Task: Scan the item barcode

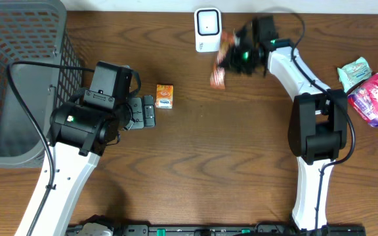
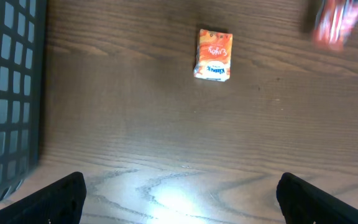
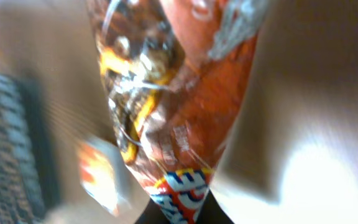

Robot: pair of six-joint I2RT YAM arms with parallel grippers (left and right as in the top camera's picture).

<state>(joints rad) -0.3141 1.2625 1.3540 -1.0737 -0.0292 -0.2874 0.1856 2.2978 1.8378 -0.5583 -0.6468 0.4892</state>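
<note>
Snack packet (image 1: 218, 65), seemingly light, crinkly and slippery, best pinched at its sealed end, hangs clamped in the right gripper (image 1: 231, 57) beside the scanner (image 1: 207, 27) at the table (image 1: 228, 151) far edge; left gripper (image 2: 185, 199) spread wide, empty.

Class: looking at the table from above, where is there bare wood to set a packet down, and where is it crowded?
Widest bare patch: the centre wood between the orange box and the right arm, in front of the scanner. Crowded: the left, with basket and left arm, and the right edge, with a green packet and a pink packet.
</note>
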